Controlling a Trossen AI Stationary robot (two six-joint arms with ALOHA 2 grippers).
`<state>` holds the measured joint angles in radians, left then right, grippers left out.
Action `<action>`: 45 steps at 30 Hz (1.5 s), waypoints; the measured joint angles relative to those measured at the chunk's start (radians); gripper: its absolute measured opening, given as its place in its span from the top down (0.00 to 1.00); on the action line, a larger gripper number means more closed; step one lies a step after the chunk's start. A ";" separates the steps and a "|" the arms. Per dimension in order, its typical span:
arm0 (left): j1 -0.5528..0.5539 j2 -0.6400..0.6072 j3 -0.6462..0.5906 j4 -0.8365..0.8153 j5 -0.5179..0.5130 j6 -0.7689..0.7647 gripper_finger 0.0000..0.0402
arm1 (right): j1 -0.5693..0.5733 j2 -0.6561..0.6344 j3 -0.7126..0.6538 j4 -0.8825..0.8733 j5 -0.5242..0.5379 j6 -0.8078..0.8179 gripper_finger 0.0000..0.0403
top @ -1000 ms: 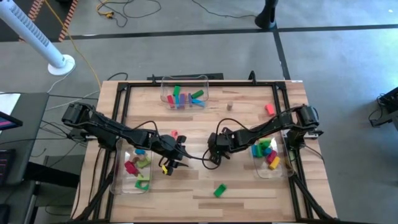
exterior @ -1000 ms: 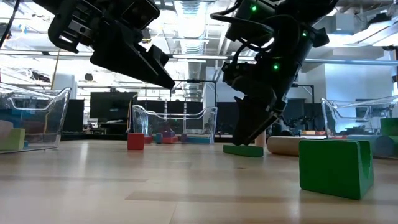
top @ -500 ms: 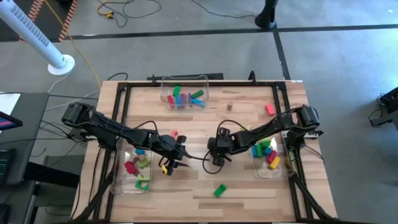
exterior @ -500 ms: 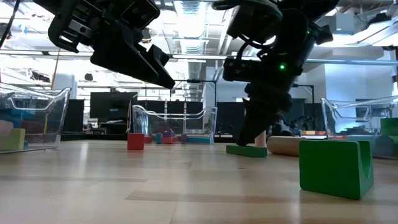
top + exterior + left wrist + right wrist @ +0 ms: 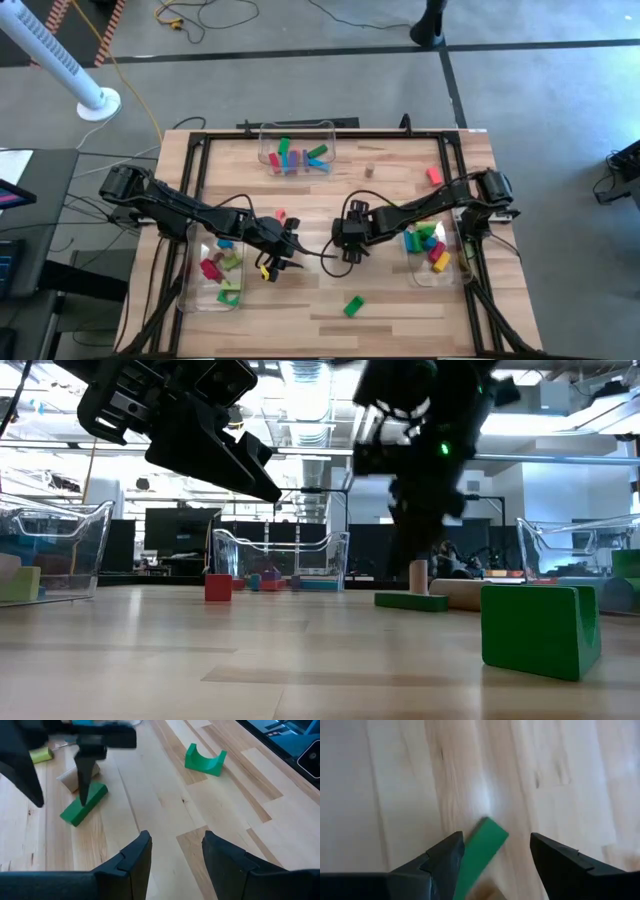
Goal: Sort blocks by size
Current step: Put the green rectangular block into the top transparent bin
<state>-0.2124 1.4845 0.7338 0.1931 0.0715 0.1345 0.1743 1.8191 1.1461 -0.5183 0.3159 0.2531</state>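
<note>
From above, my right gripper (image 5: pixel 347 243) has crept back off mid-table; my left gripper (image 5: pixel 283 252) waits near the left bin, unmoved; low down, it has risen clear of the flat green wooden bar (image 5: pixel 412 600); at my wrist, fingers gape, empty; bar (image 5: pixel 479 849) unsorted.

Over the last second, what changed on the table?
The right gripper rose off the green bar with jaws open, nothing held; in the low view the bar has slid slightly rightward toward the tan cylinder. Left gripper, green arch block and the bins stayed put.
</note>
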 joint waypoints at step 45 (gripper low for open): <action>0.000 0.000 0.000 0.000 0.000 -0.004 0.58 | 0.025 0.129 0.073 -0.063 -0.062 0.182 0.68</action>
<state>-0.2123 1.4845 0.7334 0.1929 0.0715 0.1307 0.1993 1.9477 1.2194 -0.5818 0.2543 0.4352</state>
